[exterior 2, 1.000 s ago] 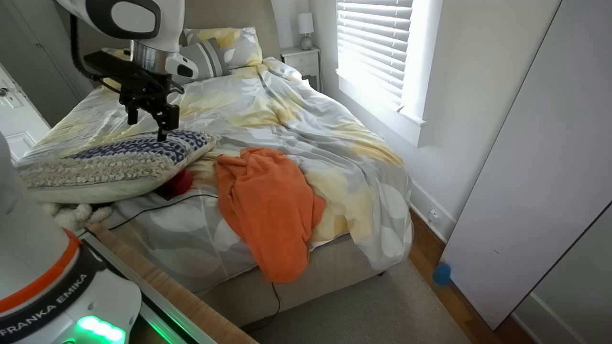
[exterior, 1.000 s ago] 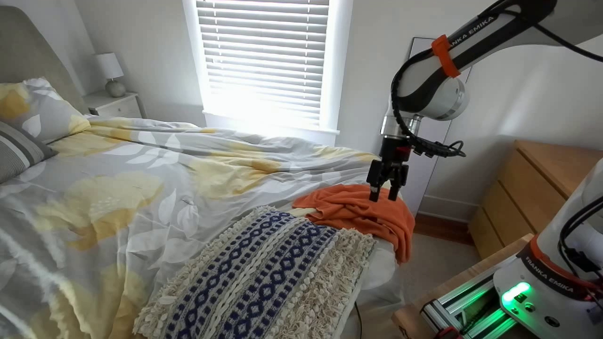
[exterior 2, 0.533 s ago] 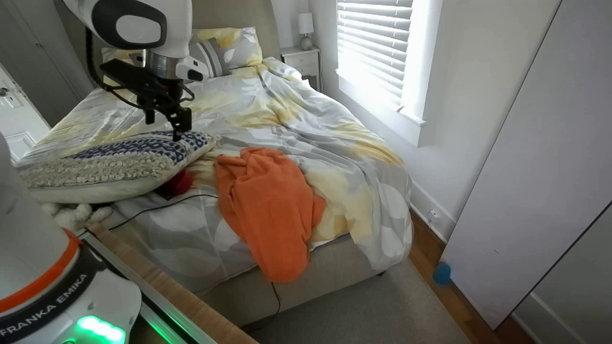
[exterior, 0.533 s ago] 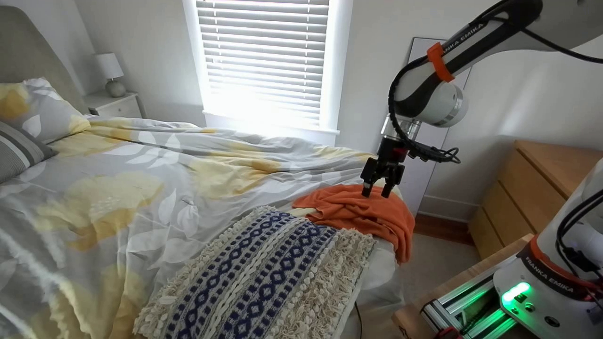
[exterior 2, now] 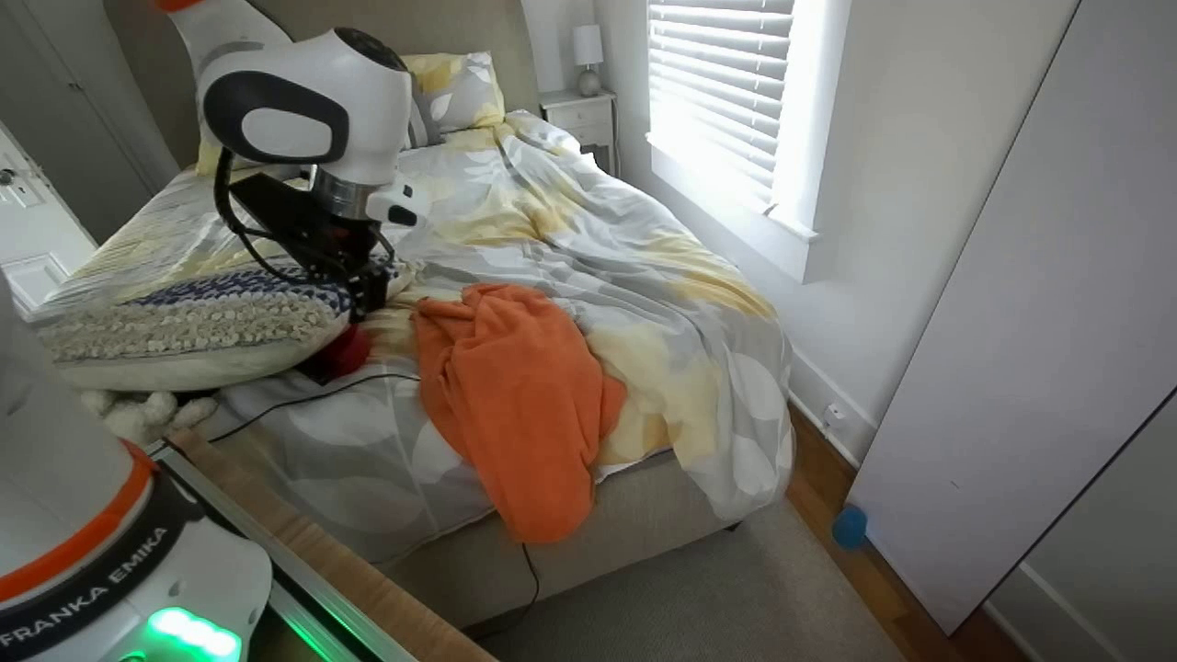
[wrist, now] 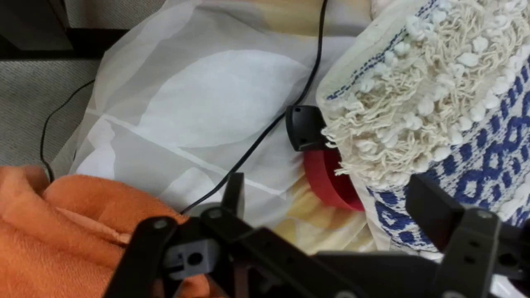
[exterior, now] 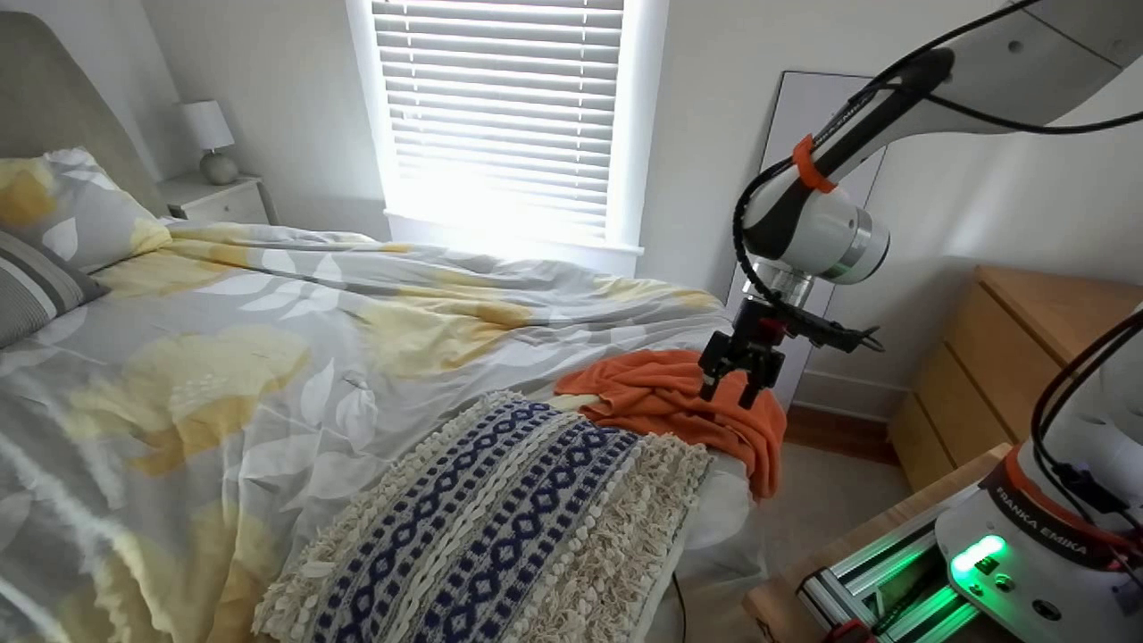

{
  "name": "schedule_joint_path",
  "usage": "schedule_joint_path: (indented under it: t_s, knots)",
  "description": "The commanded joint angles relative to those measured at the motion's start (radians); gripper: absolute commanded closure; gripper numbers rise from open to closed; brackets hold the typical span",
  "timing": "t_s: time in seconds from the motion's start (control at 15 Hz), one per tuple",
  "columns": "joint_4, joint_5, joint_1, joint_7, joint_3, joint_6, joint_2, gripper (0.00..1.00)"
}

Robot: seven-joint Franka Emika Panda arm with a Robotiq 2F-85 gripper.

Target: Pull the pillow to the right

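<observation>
The pillow has navy-blue and white bands and a cream nubby section. It lies on the bed in both exterior views [exterior: 500,527] [exterior 2: 202,326] and fills the right side of the wrist view [wrist: 451,103]. My gripper [exterior: 728,396] is open and empty, pointing down, near the pillow's far corner in an exterior view [exterior 2: 361,299]. In the wrist view, one finger of the gripper [wrist: 327,190] overlaps the pillow's corner and the other is over the bedding beside it. I cannot tell whether the finger touches the pillow.
An orange cloth [exterior: 643,393] lies beside the pillow and also shows in the wrist view [wrist: 83,231]. A red band-like object with a black part [wrist: 323,182] is tucked under the pillow's edge. A black cable [wrist: 256,140] crosses the bedding. A wooden dresser [exterior: 1009,357] stands behind the arm.
My gripper has moved down to about the pillow's height. In an exterior view it has also moved right, toward the pillow's corner. It stays open. The pillow has not moved.
</observation>
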Motion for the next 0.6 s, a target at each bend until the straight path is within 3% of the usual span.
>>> schedule_joint_path:
  t_s: [0.0, 0.53]
  knots:
    - [0.001, 0.123, -0.027, -0.094, 0.002, -0.049, 0.071, 0.0]
    - [0.02, 0.3, -0.071, -0.273, 0.011, -0.207, 0.203, 0.0]
